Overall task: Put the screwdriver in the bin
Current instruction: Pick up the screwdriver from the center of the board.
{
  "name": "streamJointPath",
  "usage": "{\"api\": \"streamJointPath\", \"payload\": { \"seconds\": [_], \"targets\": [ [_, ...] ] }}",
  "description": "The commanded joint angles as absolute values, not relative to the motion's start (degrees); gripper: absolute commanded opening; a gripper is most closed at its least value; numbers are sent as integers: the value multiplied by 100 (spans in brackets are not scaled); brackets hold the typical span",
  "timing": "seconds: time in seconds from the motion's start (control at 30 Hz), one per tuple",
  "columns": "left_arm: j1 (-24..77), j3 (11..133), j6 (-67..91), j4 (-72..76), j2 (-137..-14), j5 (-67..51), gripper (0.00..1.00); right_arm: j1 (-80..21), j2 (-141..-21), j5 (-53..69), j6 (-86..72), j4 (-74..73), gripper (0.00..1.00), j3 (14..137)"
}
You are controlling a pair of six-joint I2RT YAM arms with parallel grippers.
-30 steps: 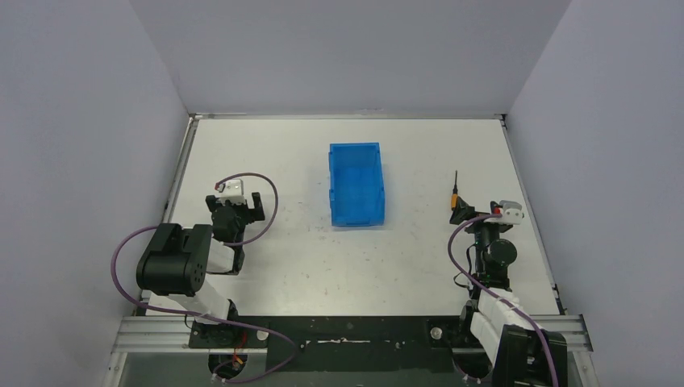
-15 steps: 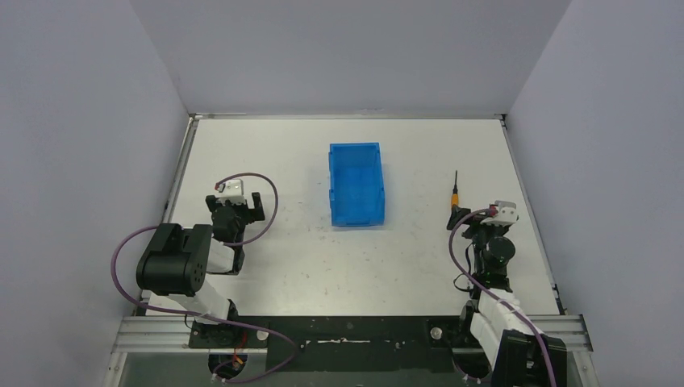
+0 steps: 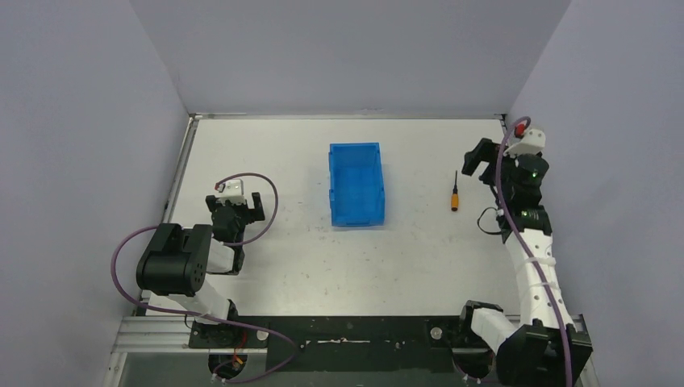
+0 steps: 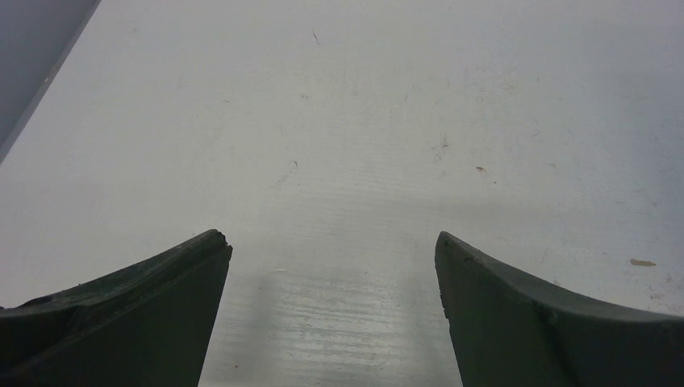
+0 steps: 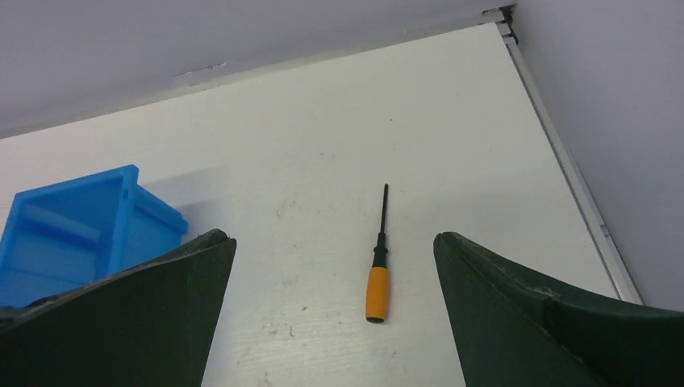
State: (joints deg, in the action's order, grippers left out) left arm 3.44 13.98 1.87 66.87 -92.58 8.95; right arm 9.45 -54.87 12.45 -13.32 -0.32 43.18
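The screwdriver (image 3: pixel 456 194), with a short orange handle and a thin black shaft, lies flat on the white table to the right of the blue bin (image 3: pixel 356 184). Its shaft points to the far edge. My right gripper (image 3: pixel 481 164) is raised just right of it, open and holding nothing. In the right wrist view the screwdriver (image 5: pixel 377 278) lies between and beyond the spread fingers of the right gripper (image 5: pixel 331 238), with the bin (image 5: pixel 72 234) at the left. My left gripper (image 3: pixel 235 208) rests low on the table to the left of the bin, open and empty (image 4: pixel 331 238).
Grey walls enclose the table (image 3: pixel 290 266) on three sides, and the right wall stands close behind the right arm. A metal rail (image 5: pixel 565 161) runs along the table's right edge. The left arm's purple cable (image 3: pixel 270 193) loops beside its wrist.
My right arm has lifted and stretched toward the far right, away from the screwdriver's handle end. The screwdriver, the bin and the left arm have not moved.
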Motion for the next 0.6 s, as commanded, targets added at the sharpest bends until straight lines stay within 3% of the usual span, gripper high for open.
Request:
{"api": "streamJointPath", "payload": {
  "seconds": [0.0, 0.57],
  "targets": [
    [352, 1459, 184, 6935, -9220, 878, 97, 765, -6300, 1111, -1384, -2642, 100, 5771],
    [352, 1459, 184, 6933, -9222, 879, 97, 189, -8069, 346, -986, -2778, 100, 6991]
  ]
}}
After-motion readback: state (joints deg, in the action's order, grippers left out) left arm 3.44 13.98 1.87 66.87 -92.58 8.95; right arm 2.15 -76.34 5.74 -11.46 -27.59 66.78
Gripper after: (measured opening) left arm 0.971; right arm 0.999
